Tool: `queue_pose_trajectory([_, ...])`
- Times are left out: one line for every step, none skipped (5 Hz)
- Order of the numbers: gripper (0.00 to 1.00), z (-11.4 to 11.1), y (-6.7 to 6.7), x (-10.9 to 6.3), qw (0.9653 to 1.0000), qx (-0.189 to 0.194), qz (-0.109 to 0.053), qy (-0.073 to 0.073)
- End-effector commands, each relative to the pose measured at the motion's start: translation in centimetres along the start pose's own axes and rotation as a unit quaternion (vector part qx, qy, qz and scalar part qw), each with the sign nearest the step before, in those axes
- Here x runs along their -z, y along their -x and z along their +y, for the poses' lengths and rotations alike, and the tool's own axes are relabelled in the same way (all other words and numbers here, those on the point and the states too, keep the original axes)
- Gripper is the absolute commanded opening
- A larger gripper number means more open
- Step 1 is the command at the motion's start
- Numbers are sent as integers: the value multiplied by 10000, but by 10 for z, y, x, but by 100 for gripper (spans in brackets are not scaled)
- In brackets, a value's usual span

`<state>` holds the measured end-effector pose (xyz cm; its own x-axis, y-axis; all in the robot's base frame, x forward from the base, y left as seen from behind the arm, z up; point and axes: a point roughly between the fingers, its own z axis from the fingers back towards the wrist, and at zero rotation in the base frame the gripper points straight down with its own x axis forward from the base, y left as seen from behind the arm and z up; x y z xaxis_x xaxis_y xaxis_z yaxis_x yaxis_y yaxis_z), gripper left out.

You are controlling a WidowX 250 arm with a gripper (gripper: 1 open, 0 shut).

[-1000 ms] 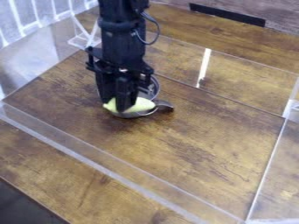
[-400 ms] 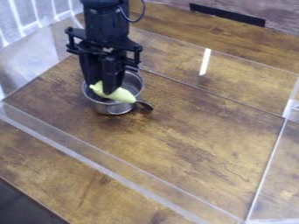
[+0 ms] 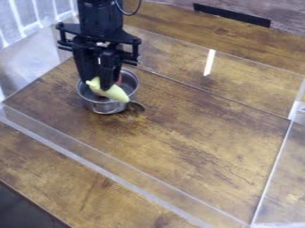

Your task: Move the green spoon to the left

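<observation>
I had the black gripper (image 3: 105,82) pointing straight down, fingers clamped on the thick yellow-green handle of the green spoon (image 3: 111,90), held tilted. Directly below sat a small round steel pot (image 3: 113,100) on the dark wood tabletop (image 3: 202,134), w/ clear acrylic walls (image 3: 71,147) around.

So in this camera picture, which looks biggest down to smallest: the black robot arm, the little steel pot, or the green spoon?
1. The black robot arm, easily the largest.
2. The steel pot.
3. The green spoon, smallest as seen, though the gripper hides part of it, so its full length is unclear.
</observation>
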<state>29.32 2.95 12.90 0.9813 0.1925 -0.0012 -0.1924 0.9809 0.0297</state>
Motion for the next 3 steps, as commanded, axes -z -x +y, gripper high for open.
queue_pose_trajectory([0, 19, -8, -27, 9993, 118, -367, -15])
queue_pose_trajectory([0, 39, -19, -28, 9986, 338, -400, -100])
queue_pose_trajectory([0, 42, -21, -22, 9979, 460, -419, -205])
